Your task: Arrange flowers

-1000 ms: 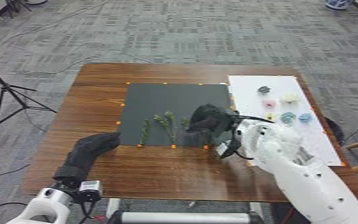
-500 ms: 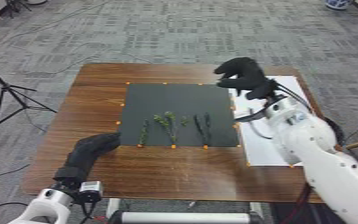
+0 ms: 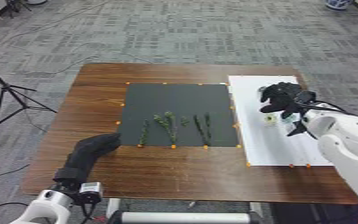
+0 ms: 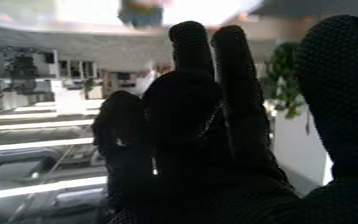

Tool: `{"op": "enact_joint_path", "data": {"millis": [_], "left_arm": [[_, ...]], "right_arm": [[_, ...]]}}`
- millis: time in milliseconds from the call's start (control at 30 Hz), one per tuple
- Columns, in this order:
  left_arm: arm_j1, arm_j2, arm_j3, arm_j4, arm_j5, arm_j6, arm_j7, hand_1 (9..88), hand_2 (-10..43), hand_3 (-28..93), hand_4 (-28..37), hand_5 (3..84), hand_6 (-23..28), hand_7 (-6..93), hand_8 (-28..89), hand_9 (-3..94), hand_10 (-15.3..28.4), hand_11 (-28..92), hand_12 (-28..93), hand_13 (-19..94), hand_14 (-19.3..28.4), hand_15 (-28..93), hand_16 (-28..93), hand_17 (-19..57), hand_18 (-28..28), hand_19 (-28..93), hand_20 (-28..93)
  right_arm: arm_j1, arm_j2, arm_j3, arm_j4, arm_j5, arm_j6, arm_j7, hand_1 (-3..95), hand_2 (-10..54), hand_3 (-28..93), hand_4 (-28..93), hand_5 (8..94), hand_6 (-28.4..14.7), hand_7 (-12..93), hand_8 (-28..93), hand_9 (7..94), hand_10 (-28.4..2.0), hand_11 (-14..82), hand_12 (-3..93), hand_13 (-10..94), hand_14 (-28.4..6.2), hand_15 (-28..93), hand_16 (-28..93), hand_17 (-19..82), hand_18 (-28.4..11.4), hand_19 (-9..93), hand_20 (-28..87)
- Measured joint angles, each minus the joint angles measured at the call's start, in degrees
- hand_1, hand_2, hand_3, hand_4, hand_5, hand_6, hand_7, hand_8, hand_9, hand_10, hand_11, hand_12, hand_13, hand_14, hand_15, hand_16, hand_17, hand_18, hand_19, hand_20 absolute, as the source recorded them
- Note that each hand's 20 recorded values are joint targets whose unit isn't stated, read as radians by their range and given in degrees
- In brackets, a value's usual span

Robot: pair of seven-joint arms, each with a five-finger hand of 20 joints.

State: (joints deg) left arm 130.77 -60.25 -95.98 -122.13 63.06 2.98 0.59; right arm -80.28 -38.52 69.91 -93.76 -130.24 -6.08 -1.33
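The robot's right hand (image 3: pixel 284 97) has swung outward from near the far left corner of the white sheet to a spot over its blossoms, while the left hand (image 3: pixel 95 145) keeps its place at lower left. On the brown counter (image 3: pixel 158 172), the floral display looks to be in its early stages: the dark mat (image 3: pixel 175 100), at the center of the frame, carries the greenery, while blossoms lie on the white sheet (image 3: pixel 257 145) at right. The right hand is released, its fingers loosely extended and no flower visible in its grasp; the left is not clenched either. Across the lower part of the mat lie, apart from one another, a branching sprig (image 3: pixel 167 122), a pair of dark leafy stems (image 3: pixel 207 130), a slim green stem (image 3: pixel 143 134) and a small green sprig (image 3: pixel 184 121). Adding the blossoms appears to be the work left. A pale yellow blossom (image 3: pixel 270 119) shows beside the right hand, which partly blocks the head view of the sheet and hampers a full count. A black tripod (image 3: pixel 6 89) stands on the floor at left, clear of the work.
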Motion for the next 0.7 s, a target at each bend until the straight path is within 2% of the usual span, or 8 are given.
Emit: {"op": "enact_joint_path", "data": {"millis": [233, 300, 367, 467, 500, 567, 633, 700], "left_arm": [[0.4, -0.16, -0.13, -0.25, 0.05, -0.03, 0.02, 22.3, 2.3, 67, -25.7, 47.5, 4.3, 14.4, -7, 45.6, 14.4, 20, 15, 35, 17.4, 16, 5, 0.3, 13.9, 12, 16], [0.5, -0.20, -0.16, -0.30, 0.05, -0.03, 0.04, 22.3, 2.3, 67, -25.7, 47.6, 4.3, 14.4, -7, 45.6, 14.4, 20, 15, 35, 17.4, 16, 5, 0.3, 13.9, 12, 16], [0.6, -0.22, -0.16, -0.33, 0.05, 0.01, 0.14, 23.0, 2.1, 67, -25.6, 48.0, 4.3, 14.8, -7, 46.2, 14.3, 20, 15, 35, 17.3, 16, 5, 0.8, 13.7, 13, 16], [0.7, -0.10, 0.44, -0.29, 0.09, 1.01, 1.06, 26.9, -0.1, 67, -23.9, 48.5, 4.4, 15.4, -7, 46.8, 14.2, 21, 15, 36, 16.5, 15, 4, 3.1, 11.9, 12, 15], [0.7, 0.12, 1.15, -0.15, 0.10, 2.29, 2.01, 27.5, -0.5, 67, -23.2, 48.4, 4.4, 15.6, -7, 46.8, 14.1, 21, 15, 36, 16.1, 15, 4, 3.6, 11.4, 11, 15], [0.7, 1.12, 4.07, 0.43, 0.10, 8.23, 6.17, 28.5, -1.4, 68, -22.3, 47.4, 3.9, 16.8, -7, 46.6, 13.9, 22, 15, 36, 15.2, 15, 4, 4.5, 10.2, 10, 15], [0.4, 2.42, 7.46, 1.15, -0.04, 15.94, 11.25, 28.6, -1.6, 68, -22.1, 47.5, 3.6, 18.1, -8, 46.7, 13.8, 22, 14, 36, 14.9, 14, 4, 4.9, 9.8, 10, 15], [0.0, 3.44, 9.85, 1.90, -0.69, 23.41, 15.46, 28.4, -1.4, 68, -22.3, 48.2, 3.4, 18.8, -8, 47.4, 14.0, 23, 15, 36, 14.9, 15, 4, 4.9, 9.8, 10, 15]], "right_arm": [[-1.2, 1.2, -0.6, 0.8, -1.3, -3.2, -1.4, 40.8, -9.5, 69, -19, 57.2, 0.2, 31, -4, 67.5, -10.6, 18.6, 23.0, 81, -4.3, 67, 34, 54, -15.6, 93, 61], [-1.9, 1.4, -0.5, 0.8, -1.9, -3.3, -1.4, 48.3, -9.5, 64, -20, 56.7, 1.2, 36, 11, 70.4, -9.4, 18.6, 32.7, 81, -3.7, 69, 34, 55, -15.0, 93, 63], [-2.8, 1.6, -0.5, 0.8, -2.3, -3.1, -1.1, 55.8, -9.5, 60, -19, 57.5, 2.2, 41, 16, 74.5, -8.2, 13.8, 46.7, 82, -2.9, 70, 34, 57, -14.4, 93, 64], [-3.2, 2.0, -1.7, 1.1, -2.4, -0.3, 0.0, 61.0, -9.5, 60, -19, 59.1, 3.3, 47, 18, 76.6, -7.9, 17.6, 53.7, 84, -2.0, 71, 34, 59, -13.7, 93, 66], [-3.2, 2.1, -2.5, 1.4, -2.4, 1.2, 0.5, 61.6, -9.5, 60, -19, 59.5, 3.2, 47, 18, 77.0, -7.7, 18.6, 54.6, 84, -2.0, 71, 34, 59, -13.6, 93, 66], [-3.2, 2.3, -4.2, 2.0, -2.1, 5.1, 1.1, 62.3, -9.5, 60, -20, 60.4, 2.9, 48, 17, 77.8, -7.4, 19.3, 54.9, 84, -1.7, 71, 35, 59, -13.4, 93, 66], [-3.2, 2.3, -5.0, 2.4, -1.6, 7.2, 1.1, 62.4, -9.5, 60, -20, 60.9, 2.9, 48, 17, 78.6, -7.0, 19.5, 54.6, 85, -1.6, 71, 35, 60, -13.4, 93, 66], [-3.2, 2.3, -5.2, 2.4, -0.8, 7.8, 1.0, 62.4, -9.5, 61, -20, 61.6, 2.7, 47, 17, 79.4, -6.8, 19.3, 54.3, 85, -1.5, 70, 35, 60, -13.3, 93, 66]]}}
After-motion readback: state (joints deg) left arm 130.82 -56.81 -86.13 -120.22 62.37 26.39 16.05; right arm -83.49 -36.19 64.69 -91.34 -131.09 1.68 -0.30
